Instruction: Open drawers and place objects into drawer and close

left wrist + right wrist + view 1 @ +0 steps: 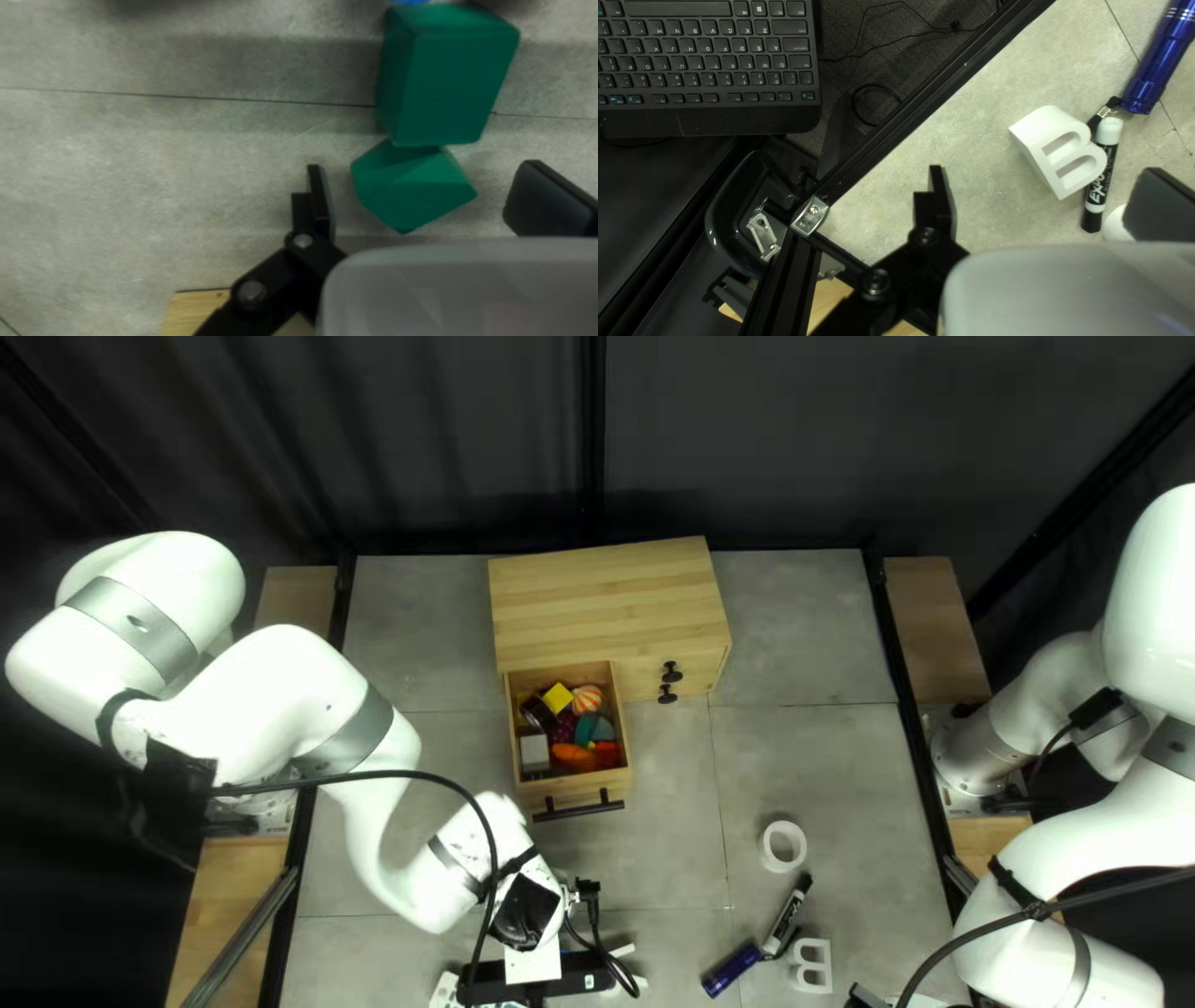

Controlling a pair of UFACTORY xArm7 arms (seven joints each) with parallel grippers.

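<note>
Robotics lab, prob.: 2 wht arms [293, 691], blk frame [935, 96], dark curtain [772, 448], PC kbd [704, 115].

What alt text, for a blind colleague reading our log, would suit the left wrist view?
My open left gripper is above a gray table, with a faceted green block showing between its fingers. Right beside that block is a larger, box-shaped green block.

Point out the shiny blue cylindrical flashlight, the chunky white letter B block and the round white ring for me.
Blue flashlight [1159, 62], right wrist view: middle of its barrel.
White letter B block [1041, 160], right wrist view: its straight spine.
White ring [784, 866], top left view: its rim.
</note>
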